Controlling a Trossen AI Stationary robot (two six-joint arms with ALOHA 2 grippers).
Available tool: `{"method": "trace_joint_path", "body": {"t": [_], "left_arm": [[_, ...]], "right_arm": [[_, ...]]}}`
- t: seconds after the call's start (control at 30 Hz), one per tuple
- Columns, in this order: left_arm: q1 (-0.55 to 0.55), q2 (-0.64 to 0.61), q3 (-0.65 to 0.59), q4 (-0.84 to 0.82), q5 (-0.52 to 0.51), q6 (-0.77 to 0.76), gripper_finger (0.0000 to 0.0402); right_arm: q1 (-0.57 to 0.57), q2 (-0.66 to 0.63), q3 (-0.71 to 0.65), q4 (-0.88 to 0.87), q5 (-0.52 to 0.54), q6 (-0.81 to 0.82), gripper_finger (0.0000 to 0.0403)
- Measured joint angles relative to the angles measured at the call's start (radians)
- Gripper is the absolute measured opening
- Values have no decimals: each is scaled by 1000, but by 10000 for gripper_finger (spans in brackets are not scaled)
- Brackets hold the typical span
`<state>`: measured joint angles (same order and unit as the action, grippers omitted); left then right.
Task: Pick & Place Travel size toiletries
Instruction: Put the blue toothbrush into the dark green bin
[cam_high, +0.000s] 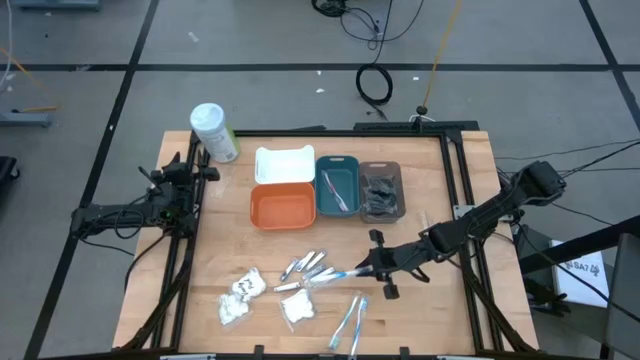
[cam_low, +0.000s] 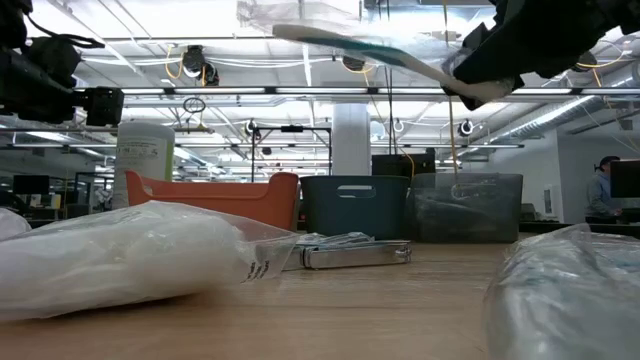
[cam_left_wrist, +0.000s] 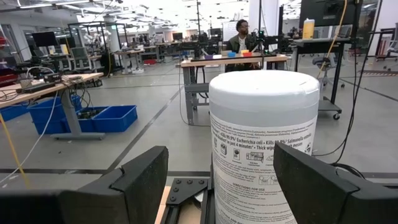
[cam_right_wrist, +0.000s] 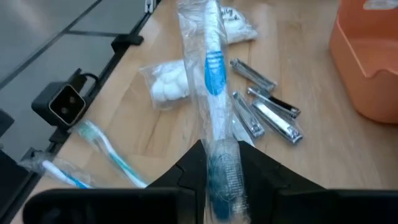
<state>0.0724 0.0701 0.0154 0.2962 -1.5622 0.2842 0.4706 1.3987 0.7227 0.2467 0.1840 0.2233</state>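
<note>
The right gripper (cam_high: 372, 266) has its fingers clamped on one end of a wrapped blue-and-white toothbrush (cam_right_wrist: 211, 81), and holds it off the table on the near side of the teal tray (cam_high: 338, 186), well short of it. In the low view the brush hangs clear above the wood, sticking out sideways from the jaws.

The grip is the weak point. It takes only the tip of a long, slim item inside a slippery clear wrapper, so the brush could pivot or slide out on the way to the tray (a swing of the free end would be enough). The teal tray is narrow and already holds one toothbrush (cam_high: 333, 189); a brush arriving crosswise could bridge the rim or tip out onto the neighbouring grey tray (cam_high: 381, 190) or orange tray (cam_high: 282, 207).

Below the carried brush, between it and the orange tray, lie the silvery metal pieces (cam_right_wrist: 267, 112), which a low pass might sweep. Two more toothbrushes (cam_high: 350, 320) and the white packets (cam_high: 240, 295) wait farther from the teal tray, near the table's front edge.

The left gripper (cam_left_wrist: 217, 180) rests far off beside the large white bottle (cam_left_wrist: 264, 143), its fingers spread apart.
</note>
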Motion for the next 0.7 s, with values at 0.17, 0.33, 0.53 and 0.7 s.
{"method": "trace_joint_path", "body": {"t": [0.17, 0.33, 0.53, 0.7], "left_arm": [[0, 0, 0, 0, 0, 0, 285], [0, 0, 0, 0, 0, 0, 285], [0, 0, 0, 0, 0, 0, 285], [0, 0, 0, 0, 0, 0, 285]], "right_arm": [[-3, 0, 0, 11, 32, 15, 62], [-27, 0, 0, 31, 176, 79, 59], [-91, 0, 0, 133, 351, 230, 61], [-161, 17, 1, 281, 428, 336, 62]]}}
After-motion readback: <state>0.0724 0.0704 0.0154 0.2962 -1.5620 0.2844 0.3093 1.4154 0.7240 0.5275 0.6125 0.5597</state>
